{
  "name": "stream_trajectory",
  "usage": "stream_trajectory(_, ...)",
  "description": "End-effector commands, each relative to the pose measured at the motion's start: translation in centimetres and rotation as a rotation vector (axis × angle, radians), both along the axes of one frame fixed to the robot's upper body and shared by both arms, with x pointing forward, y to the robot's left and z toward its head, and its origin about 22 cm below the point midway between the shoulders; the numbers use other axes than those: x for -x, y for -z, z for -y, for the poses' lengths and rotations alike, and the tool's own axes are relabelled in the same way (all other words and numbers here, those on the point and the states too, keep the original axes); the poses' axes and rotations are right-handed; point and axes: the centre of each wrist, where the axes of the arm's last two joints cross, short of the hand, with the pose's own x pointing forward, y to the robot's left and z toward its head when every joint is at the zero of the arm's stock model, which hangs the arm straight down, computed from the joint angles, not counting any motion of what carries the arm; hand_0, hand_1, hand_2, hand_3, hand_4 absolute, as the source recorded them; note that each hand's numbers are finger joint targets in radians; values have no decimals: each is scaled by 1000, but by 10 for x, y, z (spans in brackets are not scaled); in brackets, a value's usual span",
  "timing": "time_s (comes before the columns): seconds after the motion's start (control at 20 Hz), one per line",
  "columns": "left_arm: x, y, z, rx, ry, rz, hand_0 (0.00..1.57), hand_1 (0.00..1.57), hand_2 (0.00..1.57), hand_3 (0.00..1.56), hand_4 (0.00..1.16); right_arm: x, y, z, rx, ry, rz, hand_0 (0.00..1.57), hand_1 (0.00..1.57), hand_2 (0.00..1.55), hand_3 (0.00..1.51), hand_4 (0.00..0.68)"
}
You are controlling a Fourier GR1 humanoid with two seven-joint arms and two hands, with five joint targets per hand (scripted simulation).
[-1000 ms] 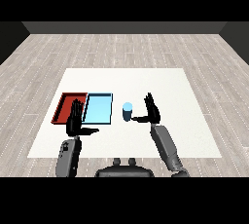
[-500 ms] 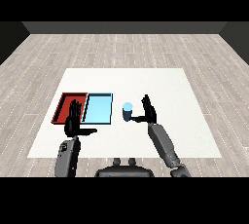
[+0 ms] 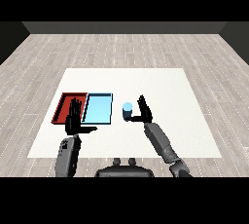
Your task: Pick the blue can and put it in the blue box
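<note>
The blue can [image 3: 127, 111] stands upright on the white worktop [image 3: 160, 86], just right of the blue box [image 3: 98, 108] and outside it. The right robot hand [image 3: 144, 113] is just beside the can on its right, fingers straight and spread wide, thumb reaching toward it, holding nothing. Closing from this side could nudge the can over or push it away, since it is narrow and tall. The left robot hand [image 3: 74, 121], also wide, hovers over the red box [image 3: 63, 107] and could get in the way of the drop

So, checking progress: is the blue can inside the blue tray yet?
No, the blue can stands on the table right of the blue tray, beside the right robot hand.
</note>
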Motion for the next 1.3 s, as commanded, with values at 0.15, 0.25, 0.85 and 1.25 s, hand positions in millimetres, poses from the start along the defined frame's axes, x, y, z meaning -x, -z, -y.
stream_trajectory(0.15,6,-13,22,-10,-10,11,0,0,0,0,0,-7,8,-5,-28,-6,-7,0,0,0,0,0)
stream_trajectory(0.25,18,-11,-6,3,3,13,0,0,0,0,0,-1,12,-5,-31,-8,-25,0,0,0,0,0)
stream_trajectory(0.85,8,-9,-1,-1,6,4,0,0,0,0,0,-14,18,-23,-24,-41,-30,0,0,0,0,0)
stream_trajectory(1.25,10,-13,-8,-7,-19,14,0,0,0,0,0,-17,13,-33,-16,-50,-28,0,0,0,0,0)
